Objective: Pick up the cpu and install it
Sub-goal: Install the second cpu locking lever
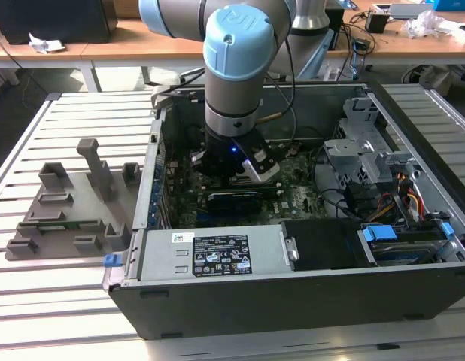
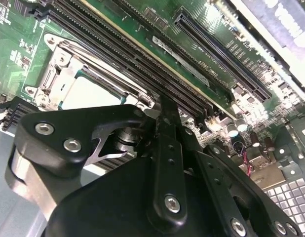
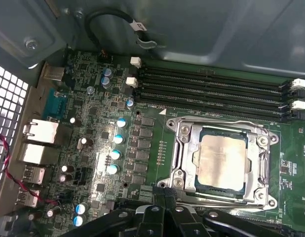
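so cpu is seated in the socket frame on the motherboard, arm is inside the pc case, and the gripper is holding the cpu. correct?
Not the last part. The first wrist view shows the cpu lying in the socket frame on the motherboard, apart from the gripper, which holds nothing. The exterior view shows the arm reaching into the pc case.

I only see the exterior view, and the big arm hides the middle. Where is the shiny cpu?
Observer: In the first wrist view, the cpu lies flat inside the silver socket frame on the green board.
Operator: Is the robot touching it?
Observer: No. In that view the black pincer is at the frame's edge, off the cpu.
Operator: Is anything in the long slots?
Observer: No. The long black slots beside the frame are empty.
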{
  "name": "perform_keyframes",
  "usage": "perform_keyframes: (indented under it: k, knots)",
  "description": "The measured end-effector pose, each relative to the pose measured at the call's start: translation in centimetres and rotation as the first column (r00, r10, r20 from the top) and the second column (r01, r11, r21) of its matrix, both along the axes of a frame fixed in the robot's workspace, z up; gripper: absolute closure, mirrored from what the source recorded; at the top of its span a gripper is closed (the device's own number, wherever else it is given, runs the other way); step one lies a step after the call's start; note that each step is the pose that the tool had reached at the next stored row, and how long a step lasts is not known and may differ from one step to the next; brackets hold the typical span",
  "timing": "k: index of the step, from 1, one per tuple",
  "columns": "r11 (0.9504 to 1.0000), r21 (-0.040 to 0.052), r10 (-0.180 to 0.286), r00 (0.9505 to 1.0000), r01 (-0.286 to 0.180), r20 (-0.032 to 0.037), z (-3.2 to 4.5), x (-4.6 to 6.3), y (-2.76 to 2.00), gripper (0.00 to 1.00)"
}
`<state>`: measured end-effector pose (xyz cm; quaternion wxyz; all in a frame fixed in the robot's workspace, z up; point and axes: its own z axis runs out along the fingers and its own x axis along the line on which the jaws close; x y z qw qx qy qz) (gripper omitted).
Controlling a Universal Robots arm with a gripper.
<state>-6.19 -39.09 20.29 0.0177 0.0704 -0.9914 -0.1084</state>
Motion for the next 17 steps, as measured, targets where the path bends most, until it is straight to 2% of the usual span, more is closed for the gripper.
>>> perform_keyframes:
  k: [4, 8, 10, 11, 13, 14, 17]
  knots:
    - [1.0000, 0.0034, 0.000, 1.0000, 0.000, -0.0004, -0.04, 0.0, 0.05, 0.89]
    - [1.0000, 0.0046, 0.000, 1.0000, 0.000, -0.0017, -0.21, 0.0, 0.59, 0.89]
    - [1.0000, 0.0047, 0.000, 0.9999, 0.000, -0.0106, -0.54, 0.2, 0.59, 0.89]
    - [1.0000, 0.0042, 0.000, 0.9998, 0.000, -0.0185, -0.72, 0.3, 0.57, 0.89]
    - [1.0000, 0.0052, 0.000, 0.9998, 0.000, -0.0184, -0.72, 0.4, 0.58, 0.89]
    - [1.0000, 0.0074, 0.000, 0.9999, 0.000, -0.0170, -0.54, 0.4, 0.62, 0.89]
    - [1.0000, 0.0060, 0.000, 0.9998, 0.000, -0.0180, 0.32, 0.4, 0.60, 0.89]
